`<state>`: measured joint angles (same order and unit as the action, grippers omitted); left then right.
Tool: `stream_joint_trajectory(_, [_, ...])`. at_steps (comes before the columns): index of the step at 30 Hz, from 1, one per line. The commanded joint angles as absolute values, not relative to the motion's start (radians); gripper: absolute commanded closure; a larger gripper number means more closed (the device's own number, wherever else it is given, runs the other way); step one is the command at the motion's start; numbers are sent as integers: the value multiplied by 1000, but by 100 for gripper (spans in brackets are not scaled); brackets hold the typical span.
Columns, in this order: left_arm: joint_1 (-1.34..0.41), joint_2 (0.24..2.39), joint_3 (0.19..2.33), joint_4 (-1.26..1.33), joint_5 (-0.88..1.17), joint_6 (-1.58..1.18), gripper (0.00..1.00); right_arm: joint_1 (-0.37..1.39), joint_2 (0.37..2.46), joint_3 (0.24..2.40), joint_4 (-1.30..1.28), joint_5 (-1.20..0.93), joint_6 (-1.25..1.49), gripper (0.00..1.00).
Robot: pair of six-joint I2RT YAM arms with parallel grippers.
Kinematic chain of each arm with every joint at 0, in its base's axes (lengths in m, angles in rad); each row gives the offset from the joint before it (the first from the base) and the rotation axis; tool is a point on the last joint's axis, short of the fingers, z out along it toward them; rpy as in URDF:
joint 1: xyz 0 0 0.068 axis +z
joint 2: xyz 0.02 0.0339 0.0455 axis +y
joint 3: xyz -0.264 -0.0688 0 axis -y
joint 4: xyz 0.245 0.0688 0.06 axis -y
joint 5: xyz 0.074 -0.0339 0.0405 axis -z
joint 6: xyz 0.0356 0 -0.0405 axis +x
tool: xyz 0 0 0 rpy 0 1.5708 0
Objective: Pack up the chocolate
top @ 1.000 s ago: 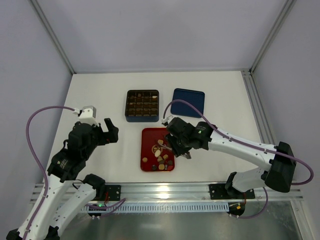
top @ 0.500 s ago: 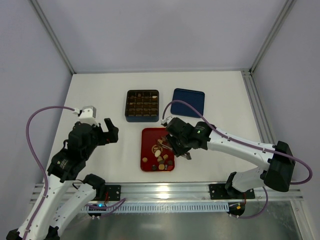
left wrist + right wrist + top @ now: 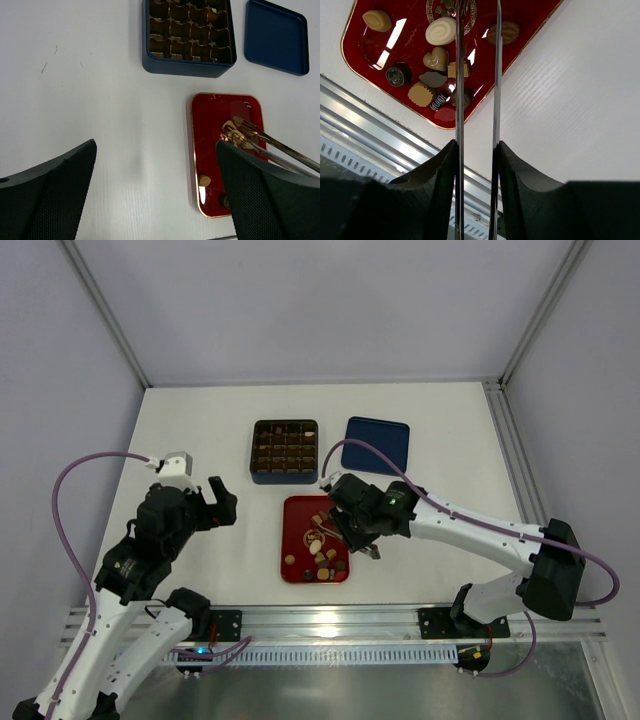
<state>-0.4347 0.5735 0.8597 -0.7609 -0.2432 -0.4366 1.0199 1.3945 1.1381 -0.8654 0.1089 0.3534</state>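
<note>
lab test cell — white table (image 3: pixel 200 430), aluminium frame (image 3: pixel 105 315), plain walls (image 3: pixel 320 300)

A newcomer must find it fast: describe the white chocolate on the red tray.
Find the red tray in front of the dark blue box with the grid insert. Near the tray's middle, right beside a tan heart-shaped piece, lies the white chocolate. Its cream-white oval top with a spiral swirl sets it apart; its neighbours are tan or dark brown.

Both arms have white link shells with black joint housings, and a purple cable loops along each. The left gripper (image 3: pixel 155 195) has broad black textured fingers; the right gripper (image 3: pixel 476 60) carries thin metal tong blades.
</note>
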Motion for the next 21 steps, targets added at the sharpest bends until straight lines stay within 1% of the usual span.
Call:
stream_joint_trajectory(1, [-437, 568, 856, -750, -253, -428, 0, 1022, 1402, 1183, -867, 112, 350, 61])
stream_joint_trajectory(5, [-437, 565, 856, -749, -253, -428, 0, 1020, 1411, 1186, -864, 117, 350, 57])
stream_joint_trajectory(10, [-437, 563, 856, -749, -255, -426, 0, 1019, 1428, 1195, -856, 120, 348, 56])
stream_joint_trajectory(16, [-439, 561, 854, -750, -255, -426, 0, 1017, 1439, 1207, -853, 118, 348, 57])
stream_joint_trajectory(21, [-437, 561, 854, -749, -255, -426, 0, 1016, 1440, 1206, -854, 120, 351, 61])
